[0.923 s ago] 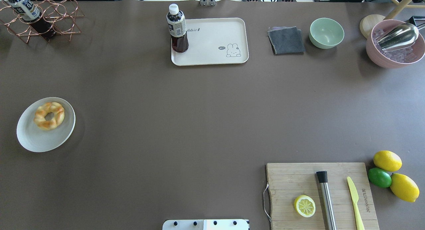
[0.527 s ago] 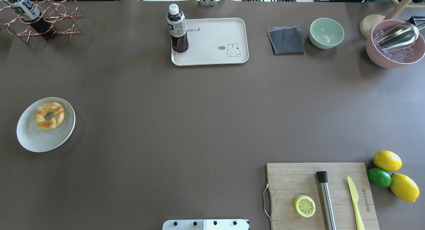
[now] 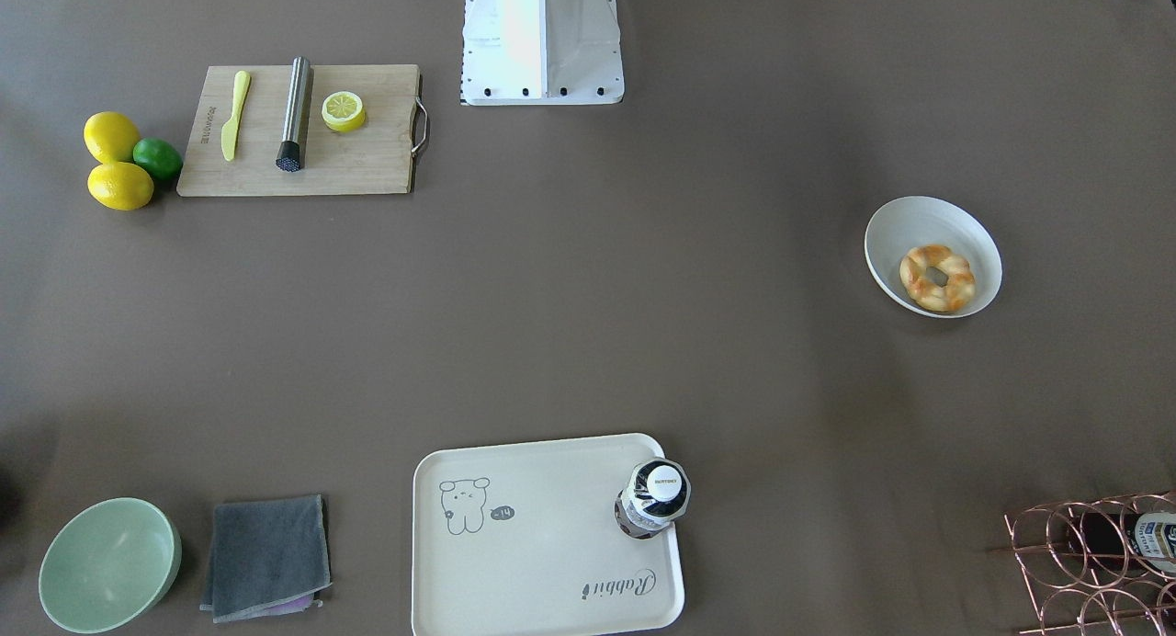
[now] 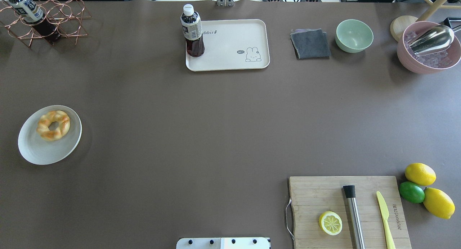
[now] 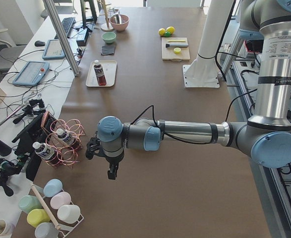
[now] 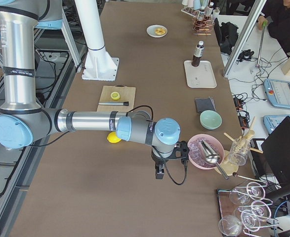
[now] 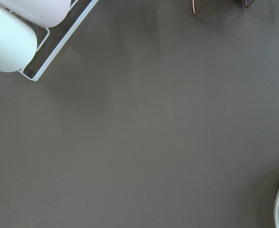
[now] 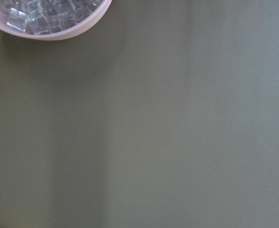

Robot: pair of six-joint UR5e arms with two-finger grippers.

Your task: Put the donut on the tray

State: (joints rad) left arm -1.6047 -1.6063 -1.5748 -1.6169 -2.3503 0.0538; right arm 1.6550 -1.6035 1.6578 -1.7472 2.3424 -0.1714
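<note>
The donut [image 4: 53, 125] lies on a white plate [image 4: 43, 152] at the table's left side; it also shows in the front view [image 3: 937, 278]. The cream rabbit tray [image 4: 234, 44] sits at the far middle, also in the front view [image 3: 551, 544]. My left gripper [image 5: 111, 173] shows only in the exterior left view, hanging over the table's left end near a wire rack; I cannot tell whether it is open or shut. My right gripper [image 6: 158, 174] shows only in the exterior right view, beside a pink bowl; I cannot tell its state either.
A dark bottle [image 4: 192, 31] stands on the tray's left corner. A copper wire rack [image 4: 47, 18] is far left. A grey cloth [image 4: 310, 44], green bowl [image 4: 354, 35] and pink ice bowl [image 4: 428, 51] are far right. A cutting board [image 4: 317, 198] with a lemon half [image 4: 330, 222] is near right.
</note>
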